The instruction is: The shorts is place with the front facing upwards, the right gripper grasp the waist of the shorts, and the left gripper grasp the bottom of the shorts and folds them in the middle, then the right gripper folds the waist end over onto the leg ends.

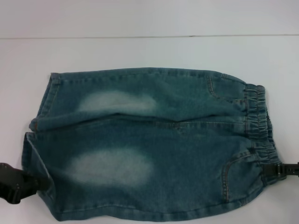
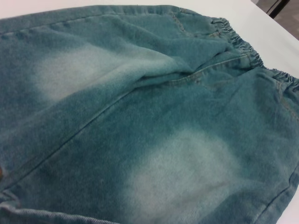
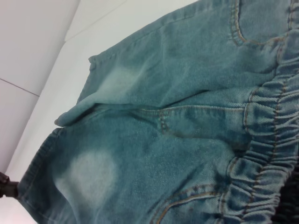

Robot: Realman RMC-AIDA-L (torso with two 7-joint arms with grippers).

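**Shorts flat on table, a gripper at each end**

The shorts (image 1: 149, 144) lie spread flat on a white table (image 1: 140, 51), front side up, laid sideways across the head view: leg ends toward the robot's left, waist toward its right. Each leg carries a pale faded patch, one on the far leg (image 1: 117, 101) and one on the near leg (image 1: 111, 167). Pocket stitching shows near the waist. A fold or ridge of fabric runs along the middle between the two legs.

The waist of the shorts (image 1: 259, 116) is the gathered elastic band at the right end, wrinkled and lighter. The bottom of the shorts (image 1: 37, 140) is the straight stitched hem edge at the left end; the far leg's hem sits a little further in than the near leg's.

The left gripper (image 1: 18, 184) is at the near-left corner, touching the hem of the near leg. Its fingers are at the fabric edge and pinch it.

The right gripper (image 1: 279, 171) is at the near-right corner, against the near end of the waistband. Its finger state cannot be told.

The left wrist view shows mostly denim and the waistband (image 2: 243, 46) further off.
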